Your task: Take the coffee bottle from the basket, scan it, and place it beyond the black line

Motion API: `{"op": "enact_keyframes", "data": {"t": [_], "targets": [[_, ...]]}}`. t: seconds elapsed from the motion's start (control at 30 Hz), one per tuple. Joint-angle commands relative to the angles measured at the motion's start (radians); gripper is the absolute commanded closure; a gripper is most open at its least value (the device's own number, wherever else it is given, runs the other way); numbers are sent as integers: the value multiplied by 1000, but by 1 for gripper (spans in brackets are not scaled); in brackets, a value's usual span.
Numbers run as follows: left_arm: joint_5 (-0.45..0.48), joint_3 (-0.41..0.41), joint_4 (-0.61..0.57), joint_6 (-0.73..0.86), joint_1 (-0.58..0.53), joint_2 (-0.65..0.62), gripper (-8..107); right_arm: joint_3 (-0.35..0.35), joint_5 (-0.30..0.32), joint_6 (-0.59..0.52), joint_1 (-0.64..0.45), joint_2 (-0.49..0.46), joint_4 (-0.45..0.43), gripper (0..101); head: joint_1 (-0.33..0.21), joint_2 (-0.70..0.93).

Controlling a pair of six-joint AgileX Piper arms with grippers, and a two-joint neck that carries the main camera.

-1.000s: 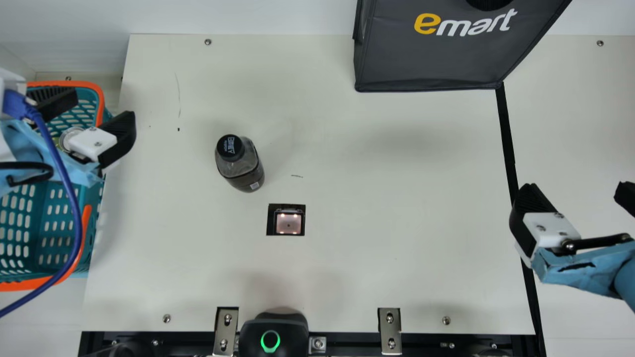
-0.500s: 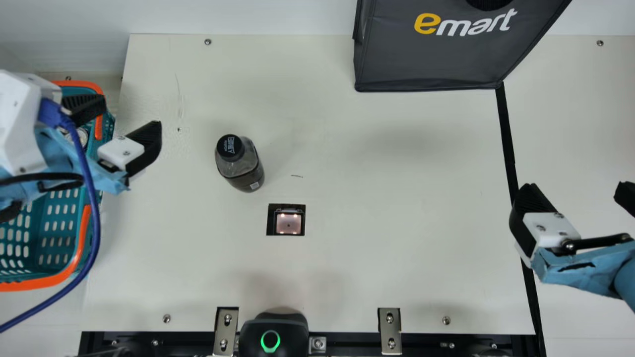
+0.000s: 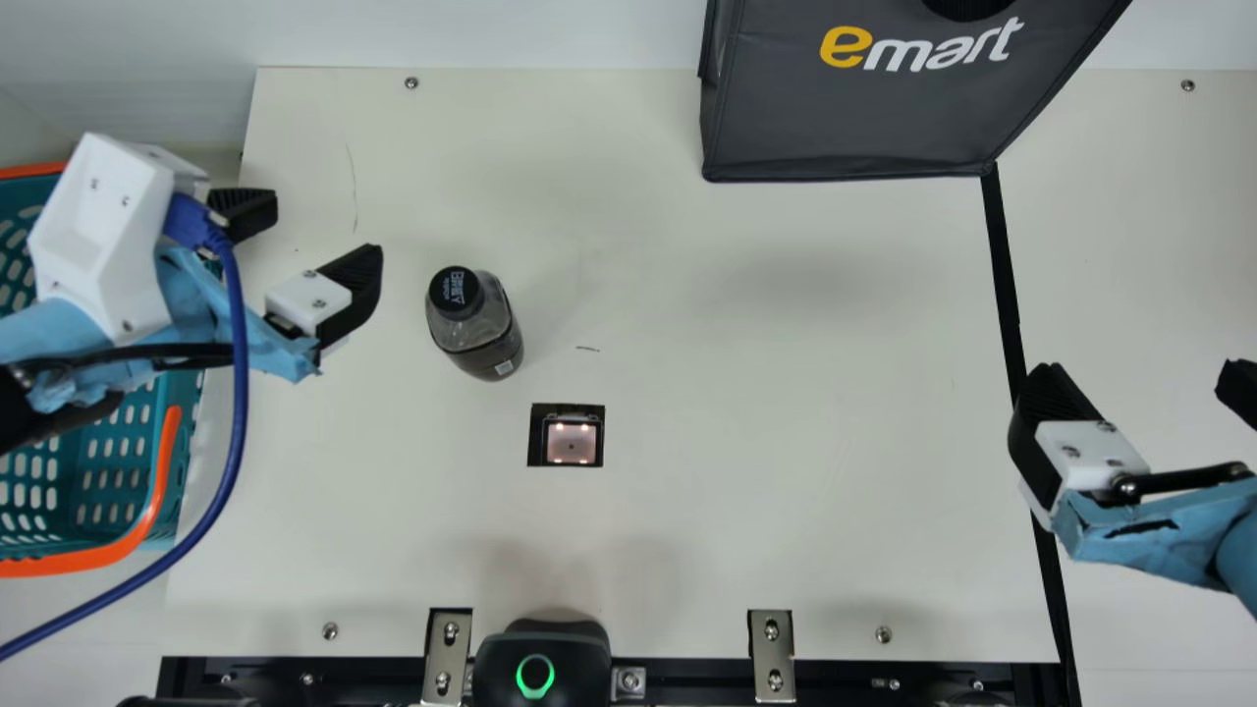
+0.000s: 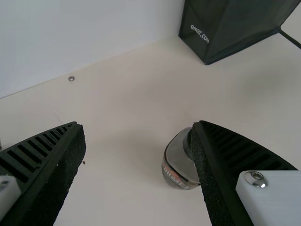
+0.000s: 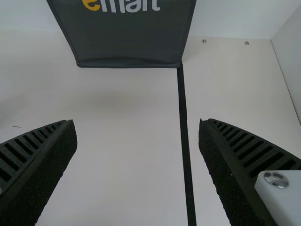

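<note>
The coffee bottle [image 3: 481,324] stands upright on the bench [image 3: 766,530], out of the basket [image 3: 59,564], its long axis vertical with the cap on top. My left pincer [image 3: 312,234] is near it, on the basket side, fingers spread wide with nothing between them. In the main view the bottle lies to the right of those fingertips and somewhat lower, toward the scanner window [image 3: 572,442]. In my left wrist view one finger covers part of it, so it sits off to that finger's side rather than centred in the gap.

That offset is what I judge the next move turns on: I should carry the left pincer across and toward the scanner side until both fingers straddle the body, then close. Going straight ahead, I could knock the bottle over with that nearer finger.

My right pincer [image 3: 1144,373] is also wide apart and holds nothing; it is well away, over by the black line [image 3: 1004,265], so the left arm is clearly the nearer one. The scanner window is just beside the bottle, a short carry once I grip; the line lies much farther, past it.
</note>
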Motion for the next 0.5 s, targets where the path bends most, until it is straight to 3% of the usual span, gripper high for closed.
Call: {"op": "enact_keyframes", "data": {"t": [0.0,0.47], "targets": [[-12,-3,16,-25,-24,3,9,0,0,0,0,0,0,10,-26,0],[-68,2,146,-259,-195,8,9,0,0,0,0,0,0,10,-26,0]]}}
